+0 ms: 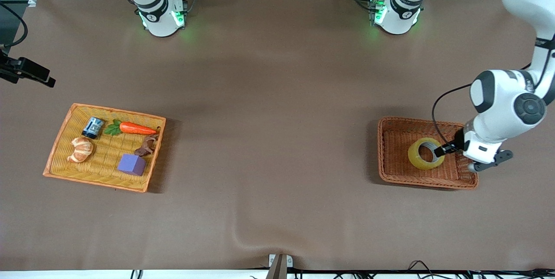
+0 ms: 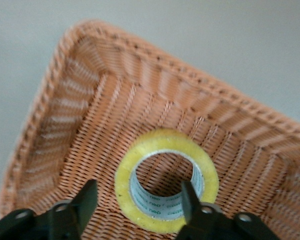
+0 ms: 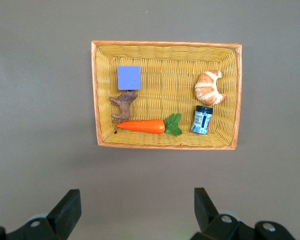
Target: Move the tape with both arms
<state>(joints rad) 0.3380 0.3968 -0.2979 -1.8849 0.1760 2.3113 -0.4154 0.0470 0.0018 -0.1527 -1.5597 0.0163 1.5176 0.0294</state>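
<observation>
The tape (image 1: 417, 158) is a yellowish roll with a grey-white core, lying flat in a brown wicker basket (image 1: 390, 170) at the left arm's end of the table. My left gripper (image 1: 443, 150) is low over it and open. In the left wrist view the tape (image 2: 160, 141) lies on the basket floor (image 2: 80, 125). The left gripper (image 2: 137, 200) straddles one wall of the ring, with one finger (image 2: 191, 199) over the hole and the other outside. My right gripper (image 3: 135, 205) is open and empty, high over bare table beside the yellow tray (image 3: 165, 44); it is at the left edge of the front view.
The yellow wicker tray (image 1: 104, 158) at the right arm's end holds a croissant (image 1: 80, 149), a carrot (image 1: 138, 128), a purple block (image 1: 132, 164), a blue jar (image 1: 93, 127) and a brown toy figure (image 1: 147, 145). My black right gripper (image 1: 26, 70) juts in at that table edge.
</observation>
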